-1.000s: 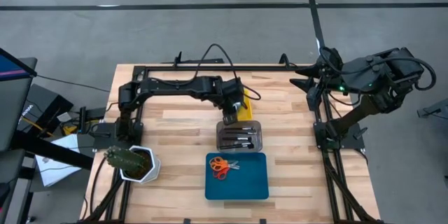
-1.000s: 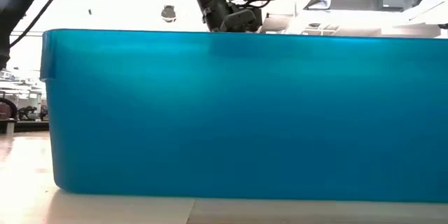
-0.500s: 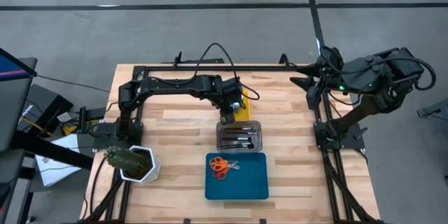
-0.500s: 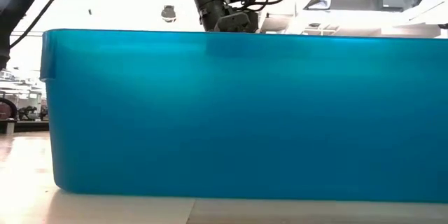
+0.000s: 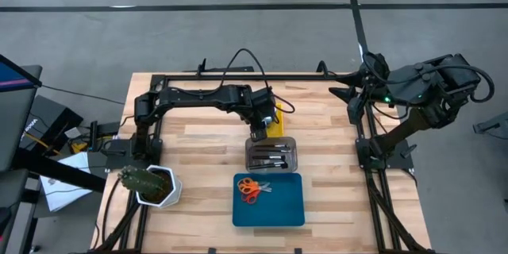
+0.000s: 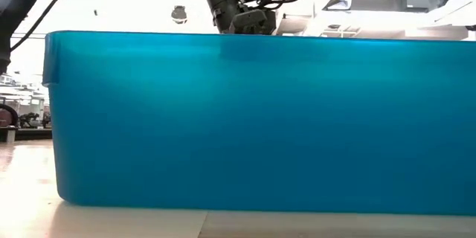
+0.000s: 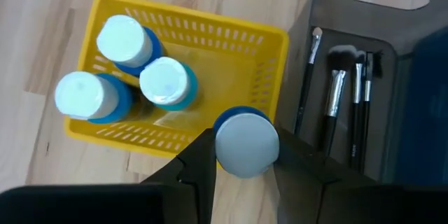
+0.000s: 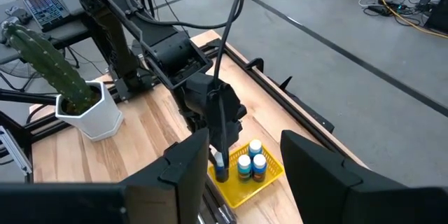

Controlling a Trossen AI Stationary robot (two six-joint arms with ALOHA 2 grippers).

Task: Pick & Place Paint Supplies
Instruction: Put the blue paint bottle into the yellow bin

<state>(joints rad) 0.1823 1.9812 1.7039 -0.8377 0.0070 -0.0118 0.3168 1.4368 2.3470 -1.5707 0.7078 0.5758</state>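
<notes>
left gripper holding a bottle at the yellow tray's edge

compared with one second ago, the left gripper (image 7: pixel 241 155) has barely moved; since half a second ago nothing visible has changed. its fingers are closed on a blue bottle (image 7: pixel 245 140) by the white cap (held upright), just beside the tray's near corner and over bare bench (image 5: pixel 206 151). three more bottles (image 7: pixel 166 82) stand inside the yellow tray. brushes (image 7: pixel 334 105) lie in the grey tray, close alongside. scissors (image 5: pixel 250 189) lie in the blue tray (image 5: pixel 282 206), at the bench's near edge. the right gripper (image 8: pixel 238 175) waits off the bench's right side, fingers parted and empty. open bench lies left of the trays.
</notes>
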